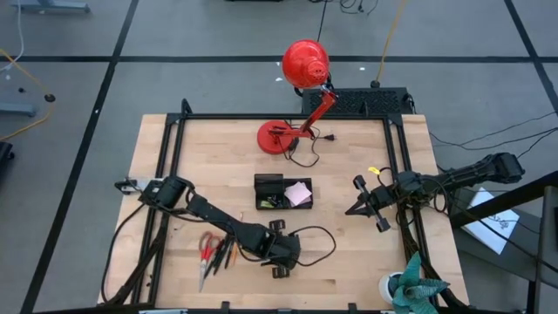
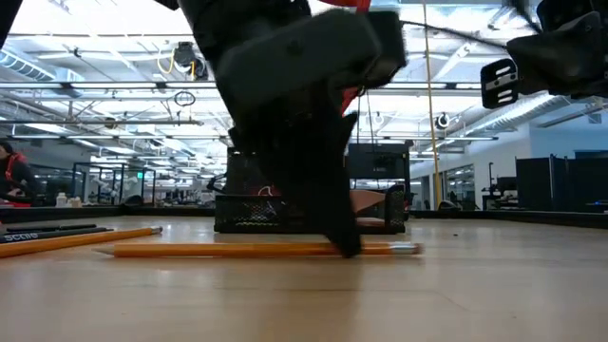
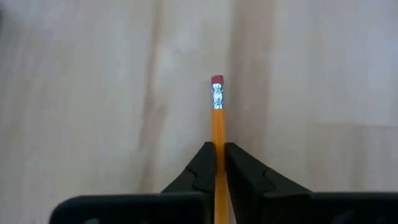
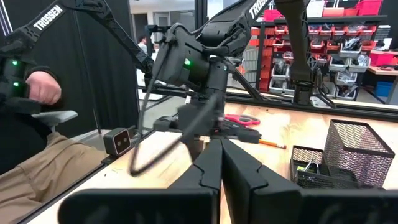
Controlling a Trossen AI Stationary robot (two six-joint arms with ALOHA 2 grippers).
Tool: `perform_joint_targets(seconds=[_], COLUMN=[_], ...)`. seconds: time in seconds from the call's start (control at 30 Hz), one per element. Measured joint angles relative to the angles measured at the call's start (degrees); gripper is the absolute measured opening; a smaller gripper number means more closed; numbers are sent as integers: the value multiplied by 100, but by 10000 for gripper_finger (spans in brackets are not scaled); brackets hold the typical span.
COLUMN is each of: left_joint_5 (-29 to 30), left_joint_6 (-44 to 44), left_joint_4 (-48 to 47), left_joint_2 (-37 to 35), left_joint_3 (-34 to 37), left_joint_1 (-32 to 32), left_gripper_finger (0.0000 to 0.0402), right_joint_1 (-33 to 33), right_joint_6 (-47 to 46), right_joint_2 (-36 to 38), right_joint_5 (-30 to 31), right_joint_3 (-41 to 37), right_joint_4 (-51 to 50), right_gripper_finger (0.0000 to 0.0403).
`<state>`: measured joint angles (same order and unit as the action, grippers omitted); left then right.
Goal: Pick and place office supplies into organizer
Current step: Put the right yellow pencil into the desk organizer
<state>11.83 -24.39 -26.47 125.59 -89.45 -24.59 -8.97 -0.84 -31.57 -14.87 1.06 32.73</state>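
Note:
An orange pencil (image 3: 217, 121) with a red eraser lies level, low over the wooden table (image 1: 349, 262). My left gripper (image 3: 219, 149) is shut on it near the table's front middle (image 1: 283, 253). Red-handled scissors (image 1: 207, 251) and black pens (image 1: 224, 255) lie to its left. Another pencil (image 2: 85, 237) rests flat beside them. The black mesh organizer (image 1: 281, 192) stands on the table's middle and holds a pink sticky-note pad (image 1: 299, 194). My right gripper (image 1: 351, 209) waits shut at the right, above the table. My left gripper pinches the pencil's shaft (image 3: 217, 134) between its two fingers, a little behind the metal ferrule at the eraser end (image 2: 404, 249). The fingers (image 2: 347, 237) slant down from above. The pencil stays level at the table top; I cannot tell whether it is lifted clear.
A red desk lamp (image 1: 305, 63) stands with its round base (image 1: 277, 137) at the table's far middle. A black cable (image 1: 318, 244) loops right of my left gripper. A black frame rail (image 1: 397, 174) runs along the right side, and a small plant (image 1: 410, 292) stands at the near right corner.

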Motion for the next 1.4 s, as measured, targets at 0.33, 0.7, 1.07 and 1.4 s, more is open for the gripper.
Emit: perform_joint_targets(seconds=[0.33, 0.7, 1.07, 1.4], left_joint_5=[246, 629, 142, -130], left_joint_6=[1501, 828, 501, 305], left_joint_4=[825, 322, -753, -936], left_joint_2=[-266, -824, -853, -581], left_joint_3=[0, -22, -11, -17], left_joint_1=[23, 303, 384, 777], left_gripper_finger=[5, 20, 101, 189], right_joint_1=[0, -2, -2, -2], right_joint_6=[-13, -20, -15, -98], right_joint_2=[-4, -19, -35, -40], right_joint_5=[0, 0, 94, 286], right_joint_3=[0, 0, 0, 0], right_joint_4=[-39, -100, -86, -90], right_gripper_finger=[0, 0, 0, 3])
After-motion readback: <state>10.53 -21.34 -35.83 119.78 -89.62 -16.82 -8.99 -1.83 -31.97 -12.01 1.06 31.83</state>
